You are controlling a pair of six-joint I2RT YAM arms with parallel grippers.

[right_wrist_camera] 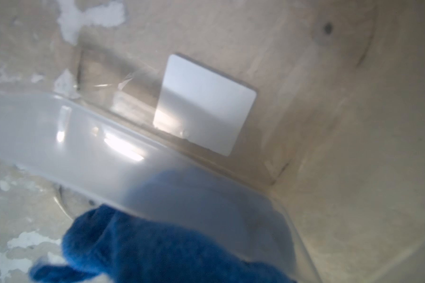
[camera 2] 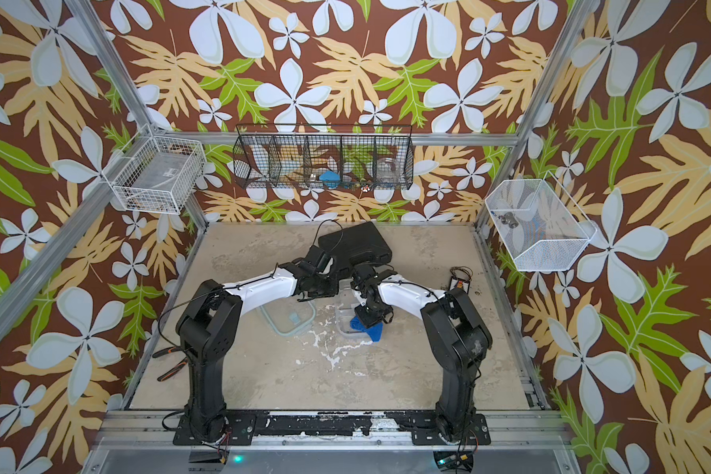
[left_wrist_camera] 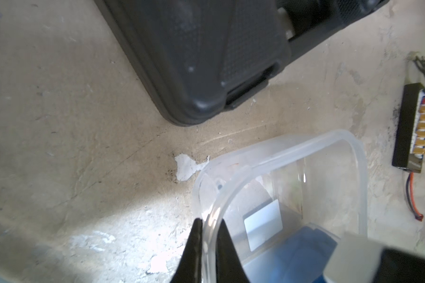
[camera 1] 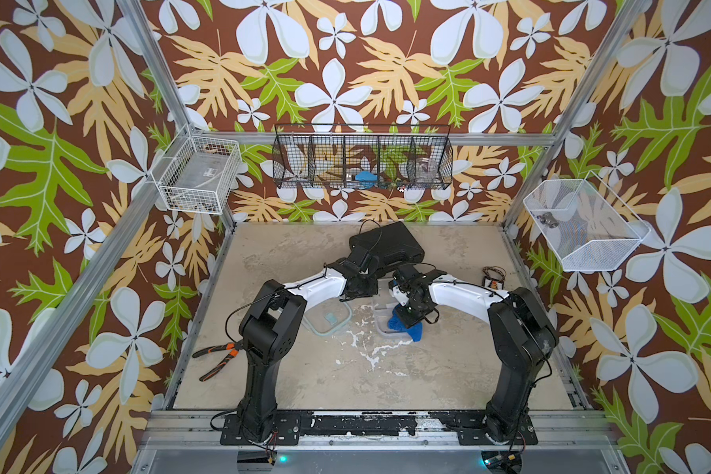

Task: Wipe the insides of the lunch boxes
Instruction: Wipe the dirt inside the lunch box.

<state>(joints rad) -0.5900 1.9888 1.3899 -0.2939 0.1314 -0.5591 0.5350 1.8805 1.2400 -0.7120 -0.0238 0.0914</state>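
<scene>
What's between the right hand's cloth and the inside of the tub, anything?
Nothing visible. The lid lies off beside the tub, so its top is open. The right hand holds the blue cloth inside it, one end draped over the rim. The left hand pinches the rim, apart from the cloth.

On the surface (camera 1: 386, 377), the tub (camera 1: 386, 333) sits centrally. The lid (camera 1: 331, 325) lies at its 9 o'clock, the case (camera 1: 395, 246) at 12, the pliers (camera 1: 218, 357) at 8. A cloth (camera 1: 397, 325) lies partly inside it.
</scene>
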